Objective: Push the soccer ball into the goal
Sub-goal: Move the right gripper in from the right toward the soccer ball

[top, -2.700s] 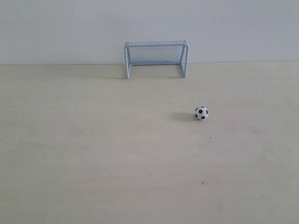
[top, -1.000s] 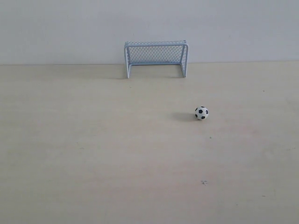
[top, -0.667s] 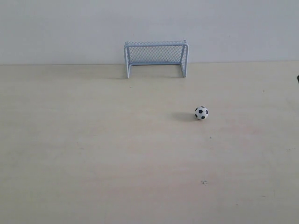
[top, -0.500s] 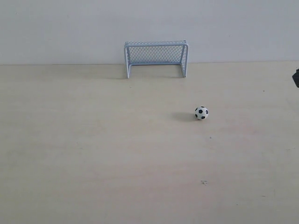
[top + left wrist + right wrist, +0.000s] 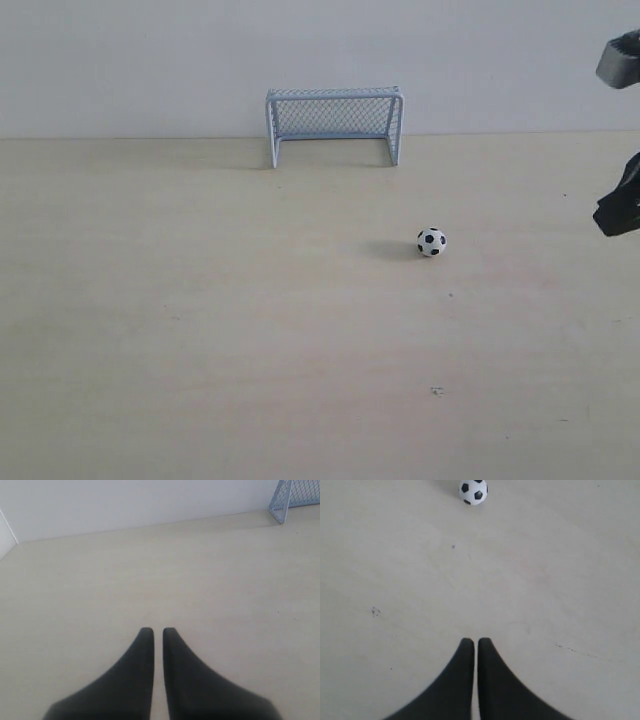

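The soccer ball (image 5: 432, 241) rests on the pale table, right of centre and well in front of the goal (image 5: 334, 122), which stands at the far edge against the wall. In the right wrist view the ball (image 5: 473, 491) lies far ahead of my right gripper (image 5: 476, 641), whose black fingers are shut with nothing between them. In the exterior view that gripper (image 5: 618, 212) hangs at the right edge, well to the right of the ball. My left gripper (image 5: 157, 630) is shut and empty, with a goal post (image 5: 280, 502) showing at the corner of its view.
The pale wooden table (image 5: 250, 330) spreads wide around ball and goal. A white wall (image 5: 150, 60) runs behind the goal. A small dark speck (image 5: 436, 390) marks the tabletop in front of the ball.
My right arm has come into the exterior view from the right edge, moving inward and showing more of itself. The ball and goal have not moved.
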Action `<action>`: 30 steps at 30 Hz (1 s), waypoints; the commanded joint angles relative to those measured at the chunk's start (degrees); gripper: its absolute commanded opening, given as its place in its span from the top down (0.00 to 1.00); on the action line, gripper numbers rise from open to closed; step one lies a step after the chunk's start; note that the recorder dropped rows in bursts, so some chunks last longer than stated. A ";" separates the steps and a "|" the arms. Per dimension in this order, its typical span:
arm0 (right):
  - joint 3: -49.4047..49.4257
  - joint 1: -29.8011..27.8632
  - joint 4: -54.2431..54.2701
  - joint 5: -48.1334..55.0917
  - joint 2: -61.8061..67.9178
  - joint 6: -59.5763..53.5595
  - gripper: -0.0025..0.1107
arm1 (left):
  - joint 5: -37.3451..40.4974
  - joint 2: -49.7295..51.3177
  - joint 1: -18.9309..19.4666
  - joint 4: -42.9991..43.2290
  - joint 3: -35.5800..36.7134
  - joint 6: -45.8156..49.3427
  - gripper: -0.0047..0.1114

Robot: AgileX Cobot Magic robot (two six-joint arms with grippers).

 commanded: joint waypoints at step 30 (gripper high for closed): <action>-15.12 11.29 -11.05 7.59 24.79 -2.89 0.98 | -0.19 0.31 -0.45 0.02 -0.24 -0.53 0.91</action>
